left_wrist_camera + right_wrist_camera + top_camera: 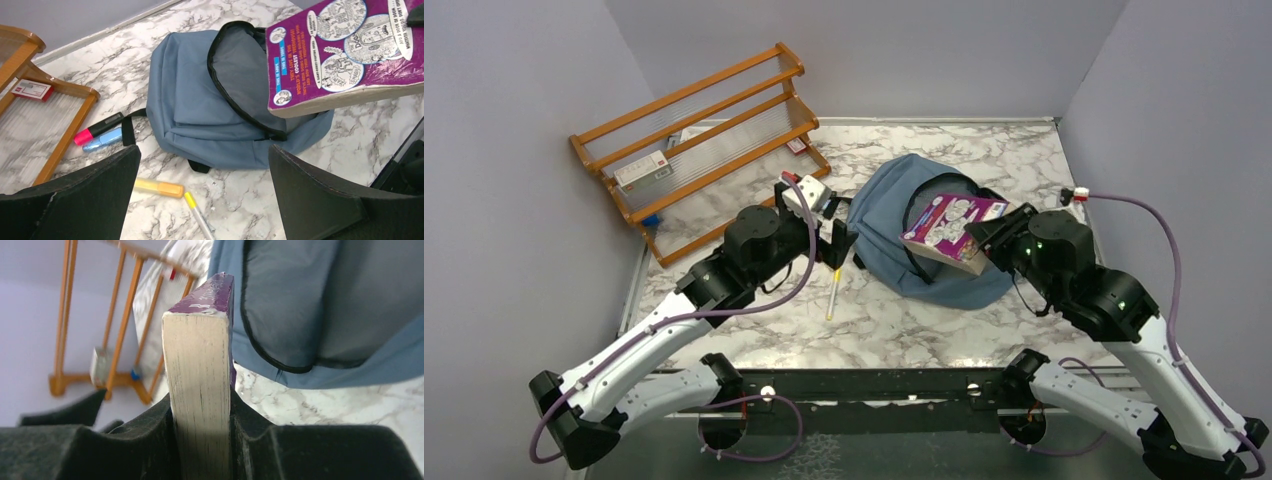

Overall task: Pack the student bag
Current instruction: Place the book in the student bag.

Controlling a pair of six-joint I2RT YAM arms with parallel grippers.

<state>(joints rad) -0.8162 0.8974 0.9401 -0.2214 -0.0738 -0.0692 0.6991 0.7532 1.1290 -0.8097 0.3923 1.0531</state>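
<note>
Main worry from here: the book (345,55) is pinched by one end only in the right gripper (200,407), so it could get levered out of the jaws, or snagged on the zipper rim if it's pushed in flat rather than tipped down. The left gripper (205,175) is spread wide with nothing in it, so the bag (200,105) isn't pinned. It could be shoved along the table (924,320), or its mouth folded shut. The bag is laid flat mid-table, under and beyond the book. It's soft dusty-blue fabric, a bit slumped, with the black zipper undone and grey lining showing.
</note>
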